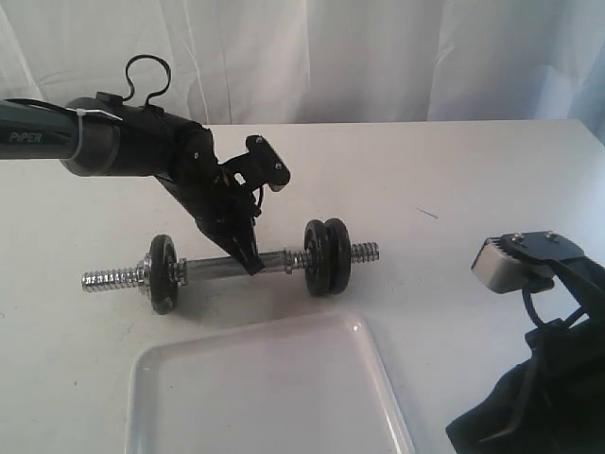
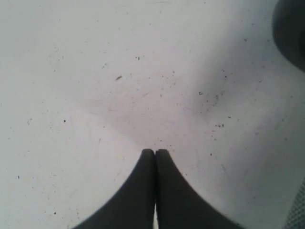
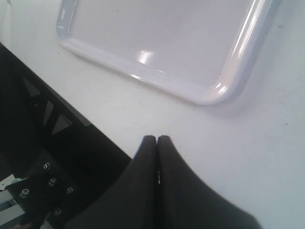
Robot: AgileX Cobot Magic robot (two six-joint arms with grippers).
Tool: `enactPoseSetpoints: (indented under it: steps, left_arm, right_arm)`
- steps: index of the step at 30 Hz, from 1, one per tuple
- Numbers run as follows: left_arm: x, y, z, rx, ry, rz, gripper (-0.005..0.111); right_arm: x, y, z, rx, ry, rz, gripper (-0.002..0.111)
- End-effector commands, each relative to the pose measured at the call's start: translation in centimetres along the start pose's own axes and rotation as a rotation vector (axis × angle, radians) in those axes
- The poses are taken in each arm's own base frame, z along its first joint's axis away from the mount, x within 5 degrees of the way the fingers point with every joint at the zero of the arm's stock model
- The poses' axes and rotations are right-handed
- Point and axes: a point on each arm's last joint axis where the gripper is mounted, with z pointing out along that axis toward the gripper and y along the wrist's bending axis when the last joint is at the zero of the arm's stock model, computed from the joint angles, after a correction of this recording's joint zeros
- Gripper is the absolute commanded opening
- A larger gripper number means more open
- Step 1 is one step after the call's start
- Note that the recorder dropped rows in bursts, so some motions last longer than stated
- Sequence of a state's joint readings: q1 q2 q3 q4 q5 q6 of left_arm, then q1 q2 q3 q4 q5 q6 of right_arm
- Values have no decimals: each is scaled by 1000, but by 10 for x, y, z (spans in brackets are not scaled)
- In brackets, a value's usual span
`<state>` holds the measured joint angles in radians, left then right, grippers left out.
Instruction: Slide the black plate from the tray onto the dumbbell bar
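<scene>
The white surface [image 1: 454, 180] carries a glossy white rectangular tray [image 1: 265, 388] at its near edge, and no disc lies on the part in view. Beyond it lies the chrome dumbbell bar [image 1: 213, 268], with a lone black disc [image 1: 163, 274] on its left and a pair on its right. The left gripper [image 1: 251, 265] hangs at the bar's middle, fingers pressed together on nothing. The right gripper [image 3: 157, 139], fingers likewise closed and empty, sits near right beside the tray. The small black iron plate [image 1: 338, 255] is probably the pair's outer disc. No collar shows, so nudging or tilting the bar could slide it off.
</scene>
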<state>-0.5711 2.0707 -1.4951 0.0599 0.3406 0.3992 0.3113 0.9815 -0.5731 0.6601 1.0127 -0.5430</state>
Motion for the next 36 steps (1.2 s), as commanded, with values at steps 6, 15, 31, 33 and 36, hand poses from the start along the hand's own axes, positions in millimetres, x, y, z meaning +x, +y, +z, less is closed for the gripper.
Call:
enactPoseSetpoints:
  steps: [6,15,31,33,36]
  left_arm:
    - [-8,-27,-10,53,-2,51,0]
    - [19,-44,6,85,54,54,0]
    - [22,-46,10,71,32,65,0]
    - [22,-46,10,71,32,74,0]
    - [22,-46,10,71,32,74,0]
  right_arm:
    - [2,0,0,1,8,-14,0]
    - [2,0,0,0,10,-14,0]
    - [2,0,0,0,10,-14,0]
    - [2,0,0,0,10,-14,0]
    - [2,0,0,0,10,-14,0]
